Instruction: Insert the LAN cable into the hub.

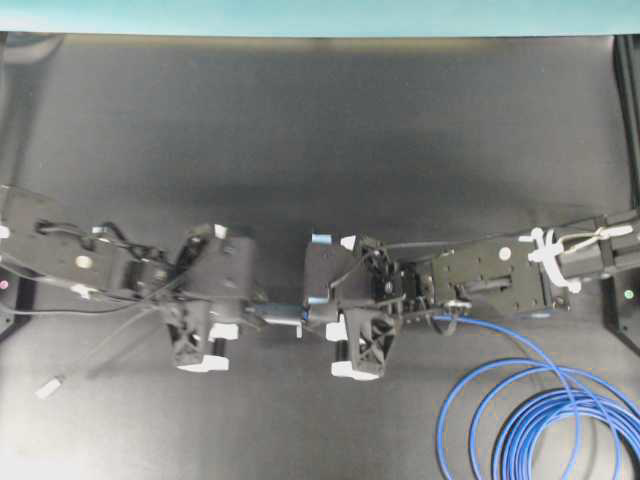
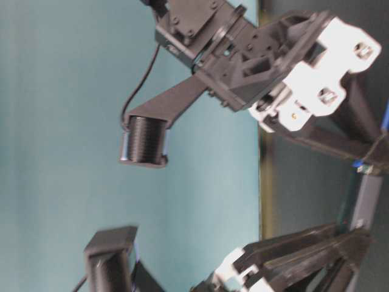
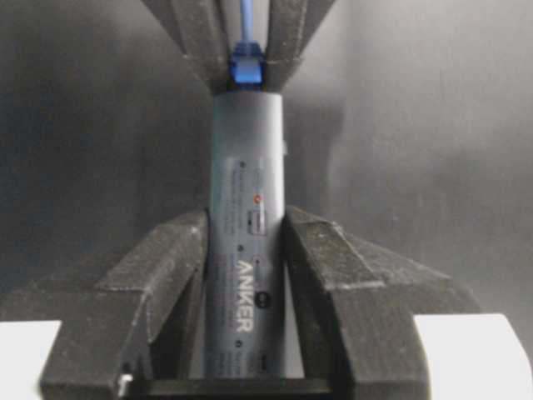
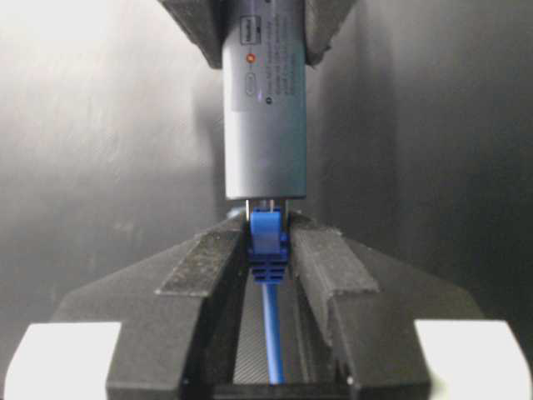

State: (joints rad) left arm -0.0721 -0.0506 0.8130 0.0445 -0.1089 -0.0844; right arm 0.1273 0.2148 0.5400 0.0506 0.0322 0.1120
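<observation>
Left end effector [image 3: 246, 250] gripping hub [image 3: 247, 217], right end effector [image 4: 268, 242] clamping LAN cable [image 4: 268, 242], plug tip hidden.

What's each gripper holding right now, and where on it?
Left gripper clamps the hub around its body. Right gripper pinches the LAN cable at its blue plug boot.

Blue LAN cable [image 4: 267, 242] plug meeting grey hub [image 4: 266, 125]

Overhead looks straight down; wrist views face each other, sharing the hub [image 3: 247, 225].
</observation>
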